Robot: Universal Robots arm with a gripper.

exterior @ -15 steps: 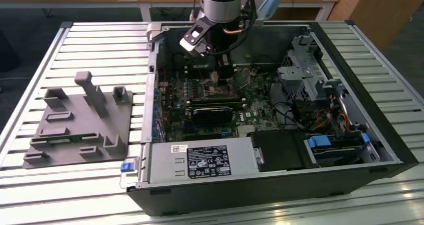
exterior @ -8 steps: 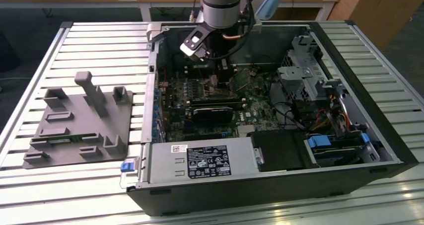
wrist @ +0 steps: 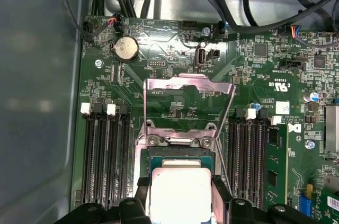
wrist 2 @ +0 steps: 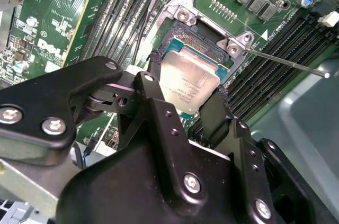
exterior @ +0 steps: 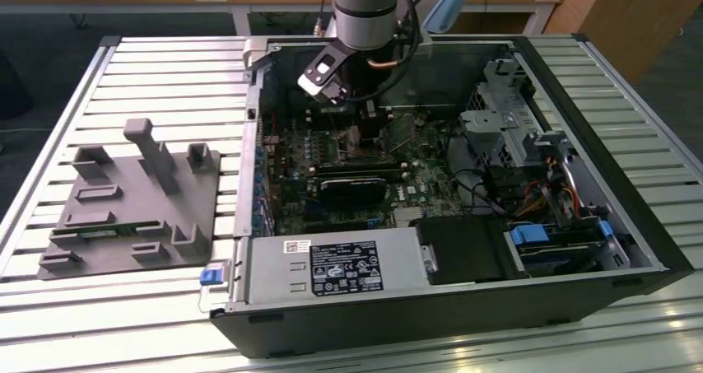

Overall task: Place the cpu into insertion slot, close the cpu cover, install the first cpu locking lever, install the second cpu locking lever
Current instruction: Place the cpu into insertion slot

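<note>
Cpu (wrist 2: 189, 82) is sitting between the gripper's (wrist 2: 186, 80) black fingers (wrist 2: 153, 73), which are clamping its opposite edges at chip width, directly over the insertion slot (wrist 2: 204, 49). Beyond the slot, the cpu cover (wrist: 189, 82) is standing raised.

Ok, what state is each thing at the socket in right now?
cpu: gripped, at the insertion slot; seated or not, cannot tell.
cpu cover: open, swung up.
locking lever: unlatched, sticking out free.
gripper: shut on the cpu.
</note>
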